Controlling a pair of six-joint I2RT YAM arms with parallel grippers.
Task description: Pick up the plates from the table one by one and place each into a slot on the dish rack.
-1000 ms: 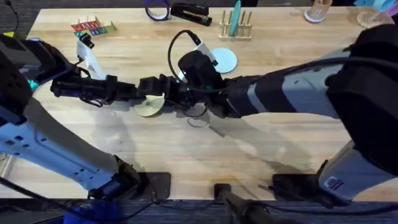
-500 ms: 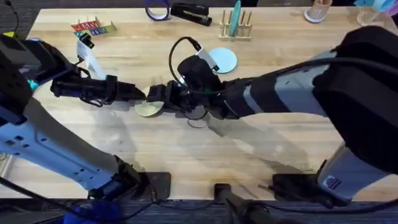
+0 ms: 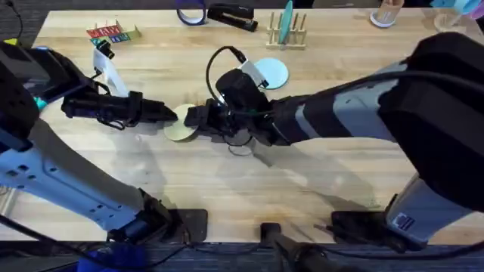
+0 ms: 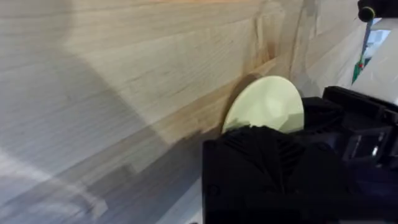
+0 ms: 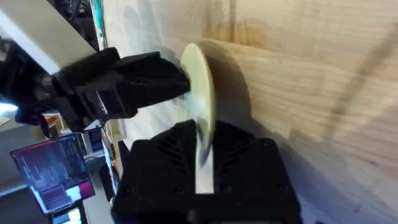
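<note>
Cream plate (image 5: 200,99) on edge at left gripper, jaws closed, hold unclear; right gripper just right, still closing. Thin rim; plate may slip before dish rack (image 3: 286,35).

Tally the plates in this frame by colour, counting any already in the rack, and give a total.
Cream-yellow plate: 1, at the right gripper
Light blue plate: 1, flat on the table
Teal plate: 1, upright in the dish rack
Total: 3

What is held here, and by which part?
The left gripper is at the cream-yellow plate; its hold cannot be told. The right gripper is closing over the plate's rim; it does not hold it yet.
</note>
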